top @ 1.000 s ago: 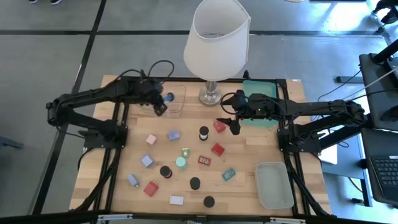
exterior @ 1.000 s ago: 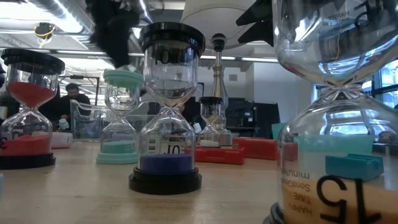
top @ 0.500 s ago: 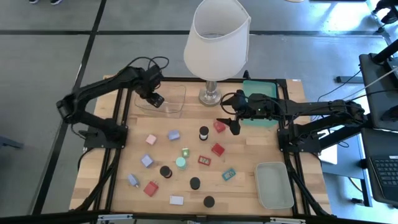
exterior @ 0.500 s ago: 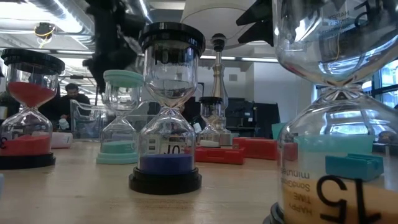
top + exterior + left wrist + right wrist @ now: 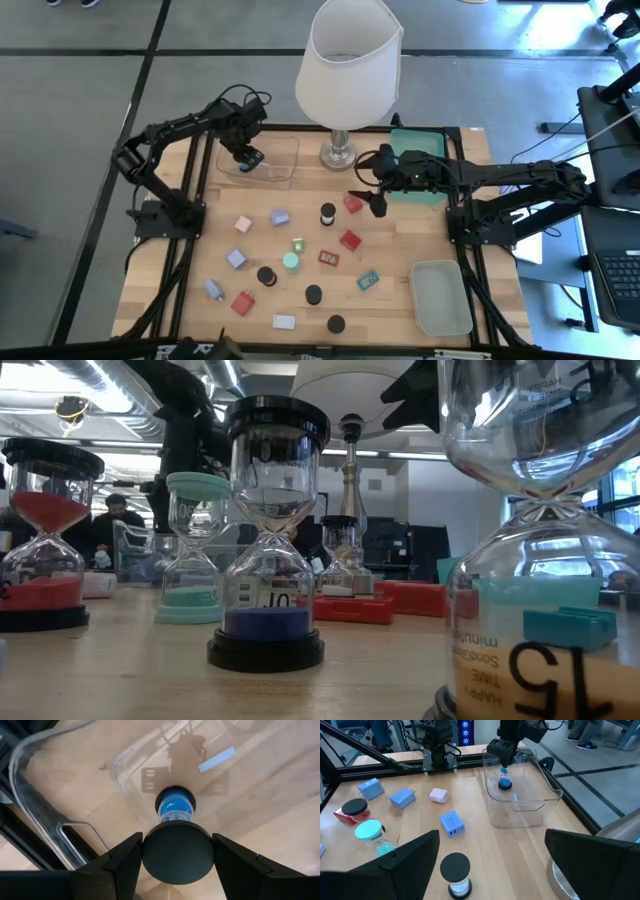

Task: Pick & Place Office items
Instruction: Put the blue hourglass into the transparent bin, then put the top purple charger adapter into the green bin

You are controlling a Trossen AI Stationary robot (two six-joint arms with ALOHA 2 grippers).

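A: What is the status of the sorting?

B: Early stage, in my judgement. One piece, a blue sand timer (image 5: 505, 781), stands inside the clear tray (image 5: 282, 175) at the far edge of the tabletop, toward the left corner. The left gripper (image 5: 248, 158) is over that tray with its fingers clamped on the timer's black cap, so the piece is not yet released. A white slip (image 5: 216, 759) also lies in the tray.

A: And the other arm?

B: The right gripper (image 5: 376, 204) hangs near the far edge, just beside the lamp (image 5: 350, 70), with its fingers spread wide and holding nothing. It is next to a red block (image 5: 352, 203).

A: What is left on the tabletop?

B: Sixteen pieces by my count, scattered over the middle and toward the near edge:
- black-capped timers (image 5: 328, 213): four
- teal-capped timer (image 5: 290, 261): one
- red blocks: three
- lavender blocks (image 5: 279, 216): three
- pink block (image 5: 243, 224): one
- white block (image 5: 284, 322): one
- small green piece (image 5: 298, 244): one
- red tag (image 5: 328, 258): one
- teal tag (image 5: 368, 281): one

A: Trays?

B: Three: the clear one, a teal tray (image 5: 425, 143) at the far edge beside the lamp, and a pale green tray (image 5: 440, 325) at the near right corner.
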